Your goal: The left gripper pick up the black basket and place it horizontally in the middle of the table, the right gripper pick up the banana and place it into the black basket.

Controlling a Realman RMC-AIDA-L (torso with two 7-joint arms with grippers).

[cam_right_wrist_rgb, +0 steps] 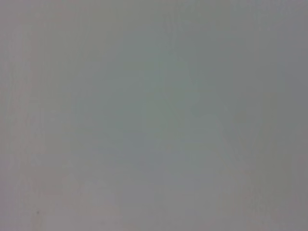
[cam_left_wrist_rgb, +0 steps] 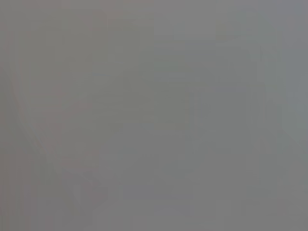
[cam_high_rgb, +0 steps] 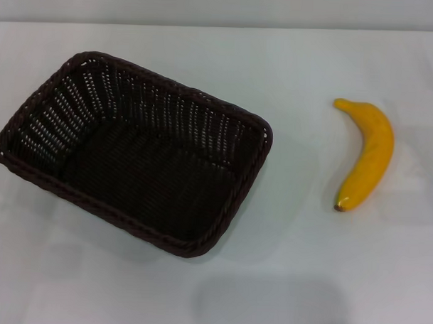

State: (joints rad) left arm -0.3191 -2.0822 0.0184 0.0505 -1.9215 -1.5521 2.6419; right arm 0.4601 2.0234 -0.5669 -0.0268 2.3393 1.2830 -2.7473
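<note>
Wickerwork catches the eye first in the head view: the black basket point(cam_high_rgb: 131, 153), a large rectangular dark brown-black woven thing with rounded corners, a braided rim and open-weave sloping sides, sits on the left half of the table point(cam_high_rgb: 283, 278), a plain white smooth tabletop. It stands upright on its base, turned at a slant to the table's edges, one corner toward the far left and another toward the near middle. Its inside holds nothing. Well apart from it, over on the right side, lies the banana point(cam_high_rgb: 365, 154), a single curved yellow-orange fruit with smooth skin, flat on the white surface, its small dark tip pointing toward the near edge and its bowed back facing right. Neither arm shows here.

From the left wrist, only a flat grey blur fills everything; the left gripper is out of sight, so its grip cannot be judged.

From the right wrist, the same featureless pale grey; the right gripper is likewise unseen.
</note>
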